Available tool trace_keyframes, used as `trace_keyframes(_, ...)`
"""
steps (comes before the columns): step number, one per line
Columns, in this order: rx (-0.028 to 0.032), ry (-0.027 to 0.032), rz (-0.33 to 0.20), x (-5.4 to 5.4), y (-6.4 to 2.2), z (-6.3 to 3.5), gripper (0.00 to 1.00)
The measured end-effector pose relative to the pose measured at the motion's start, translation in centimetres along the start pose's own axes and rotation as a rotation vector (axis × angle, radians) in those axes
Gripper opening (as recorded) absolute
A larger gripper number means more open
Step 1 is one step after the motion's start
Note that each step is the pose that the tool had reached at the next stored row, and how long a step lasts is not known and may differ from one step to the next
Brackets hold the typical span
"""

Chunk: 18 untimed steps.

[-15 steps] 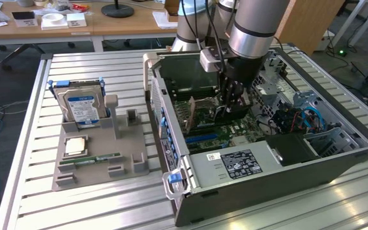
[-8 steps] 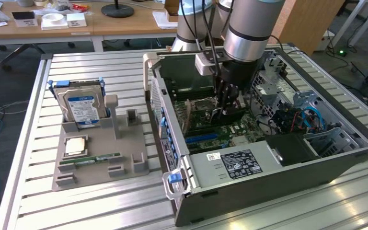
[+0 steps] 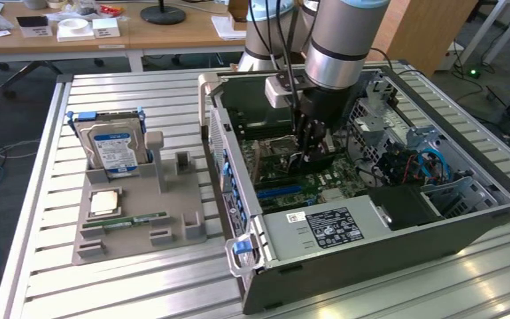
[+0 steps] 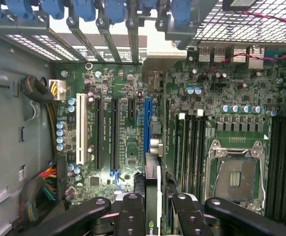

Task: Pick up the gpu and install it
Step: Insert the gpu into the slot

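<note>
- The gpu point(image 4: 152, 196) is in the claw. The wrist view shows it edge-on, as a thin card standing upright above the motherboard point(image 4: 125, 147). It is near the 1 blue slot point(image 4: 146, 125) and roughly parallel with it. I cannot tell if its lower edge touches the slot.
- The gripper point(image 4: 157, 219) has its 2 inner fingers point(image 4: 132, 216) drawn narrow, and they press the card from both flat faces.
- I judge the card to be light and stiff but fragile, because it is a circuit board with small parts. A hold on the flat faces, away from the contact edge, seems the right one. A skewed force could bend the card or let it slip.
- Around the blue slot there are black slots, 1 white slot point(image 4: 81, 129), the memory slots point(image 4: 189, 147) and the open CPU socket point(image 4: 235, 179). All are close together, so there is little room to the sides.
- Bundled cables point(image 4: 44, 182) lie at the case wall, apart from the card.
- The computer case point(image 3: 370, 259) lies open on its side on a ribbed aluminium table point(image 3: 149, 286), which looks hard and level.
- On the exterior view's left, a grey holder point(image 3: 140, 236) carries a hard drive point(image 3: 115, 149), a CPU point(image 3: 104, 201) and a RAM stick point(image 3: 135, 220). It is well apart from the case.
- Wooden desks point(image 3: 104, 40) stand behind the table.
</note>
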<state>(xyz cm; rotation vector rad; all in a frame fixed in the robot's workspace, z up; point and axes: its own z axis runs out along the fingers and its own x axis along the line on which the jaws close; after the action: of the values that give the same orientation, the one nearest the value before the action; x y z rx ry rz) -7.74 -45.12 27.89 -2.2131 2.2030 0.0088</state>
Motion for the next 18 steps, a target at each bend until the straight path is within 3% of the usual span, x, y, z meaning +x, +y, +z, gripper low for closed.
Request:
trace_keyframes(5,0.0000,0.0000,-0.003,0.01,0.34,0.69,0.26)
trace_keyframes(18,-0.0001,0.0005,-0.006,0.34,0.41,0.74,0.26)
